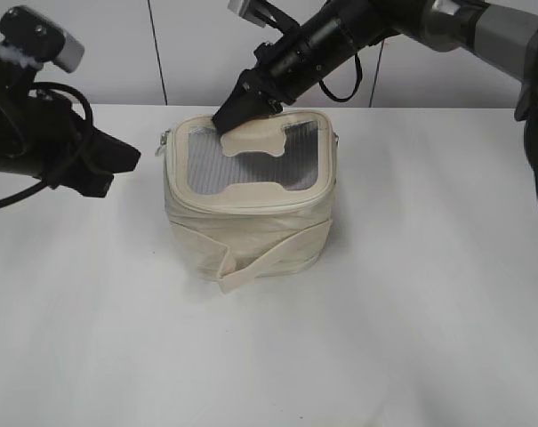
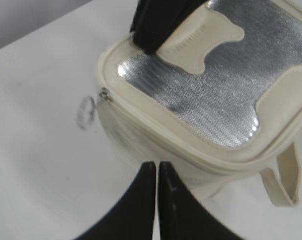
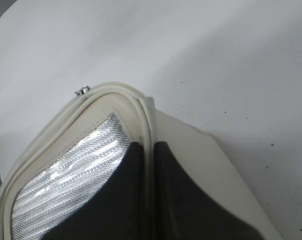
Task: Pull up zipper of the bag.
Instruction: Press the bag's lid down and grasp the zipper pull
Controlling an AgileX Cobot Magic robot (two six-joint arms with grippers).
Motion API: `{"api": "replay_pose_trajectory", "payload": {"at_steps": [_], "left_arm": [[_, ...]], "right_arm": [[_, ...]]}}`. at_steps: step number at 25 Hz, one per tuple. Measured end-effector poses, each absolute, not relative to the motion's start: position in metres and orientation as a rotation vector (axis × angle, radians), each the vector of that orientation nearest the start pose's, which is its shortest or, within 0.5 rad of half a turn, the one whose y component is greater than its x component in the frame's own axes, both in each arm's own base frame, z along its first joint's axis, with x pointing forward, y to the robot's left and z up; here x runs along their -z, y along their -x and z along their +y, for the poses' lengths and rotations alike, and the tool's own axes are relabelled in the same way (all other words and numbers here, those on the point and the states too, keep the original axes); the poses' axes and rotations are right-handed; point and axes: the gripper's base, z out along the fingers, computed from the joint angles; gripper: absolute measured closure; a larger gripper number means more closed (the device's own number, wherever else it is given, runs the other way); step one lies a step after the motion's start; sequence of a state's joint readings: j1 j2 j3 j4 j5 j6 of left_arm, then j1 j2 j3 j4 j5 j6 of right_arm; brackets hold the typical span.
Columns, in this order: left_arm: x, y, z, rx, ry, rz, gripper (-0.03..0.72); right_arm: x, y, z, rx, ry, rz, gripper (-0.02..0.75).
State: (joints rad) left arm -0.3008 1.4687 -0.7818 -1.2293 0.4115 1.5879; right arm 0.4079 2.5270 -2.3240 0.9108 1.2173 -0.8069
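The cream bag (image 1: 251,218) stands mid-table, its lid with the grey mesh window facing up. The zipper track (image 2: 155,122) runs round the lid rim. A silver slider with a ring pull (image 2: 104,95) sits at the bag's left corner; it also shows in the exterior view (image 1: 163,140) and the right wrist view (image 3: 82,91). My right gripper (image 3: 149,148) is shut on the lid's rim at the back left corner (image 1: 229,120). My left gripper (image 2: 156,166) is shut and empty, close beside the bag's left side (image 1: 122,165), not touching it.
The bag's flat strap (image 1: 273,258) hangs across its front side. The white table (image 1: 411,294) stretches around the bag. A pale wall stands behind the table's far edge.
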Motion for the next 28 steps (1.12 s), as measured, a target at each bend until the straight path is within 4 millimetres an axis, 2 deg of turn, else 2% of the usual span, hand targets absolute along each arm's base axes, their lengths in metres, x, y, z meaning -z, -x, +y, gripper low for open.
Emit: {"api": "replay_pose_trajectory", "payload": {"at_steps": [5, 9, 11, 15, 17, 23, 28], "left_arm": [[-0.213, -0.257, -0.117, 0.43, -0.957, 2.131, 0.683], [-0.21, -0.261, -0.112, 0.351, -0.926, 2.137, 0.652], [-0.207, -0.265, -0.109, 0.28, -0.937, 2.131, 0.557], [-0.187, -0.272, -0.109, 0.229, -1.007, 2.162, 0.283], [-0.176, -0.279, -0.111, 0.227, -1.029, 2.187, 0.214], [-0.17, -0.311, -0.121, 0.231, -1.011, 2.187, 0.172], [-0.171, -0.325, -0.127, 0.257, -0.984, 2.174, 0.171]], "right_arm": [[-0.192, -0.46, 0.272, -1.122, 1.186, 2.23, 0.695], [-0.192, -0.46, 0.272, -1.123, 1.185, 2.23, 0.695], [-0.192, -0.46, 0.272, -1.123, 1.185, 2.23, 0.696], [-0.192, -0.46, 0.272, -1.123, 1.185, 2.23, 0.696], [-0.192, -0.46, 0.272, -1.123, 1.185, 2.23, 0.696], [-0.192, -0.46, 0.272, -1.122, 1.184, 2.23, 0.696], [-0.192, -0.46, 0.272, -1.122, 1.184, 2.23, 0.696]]}}
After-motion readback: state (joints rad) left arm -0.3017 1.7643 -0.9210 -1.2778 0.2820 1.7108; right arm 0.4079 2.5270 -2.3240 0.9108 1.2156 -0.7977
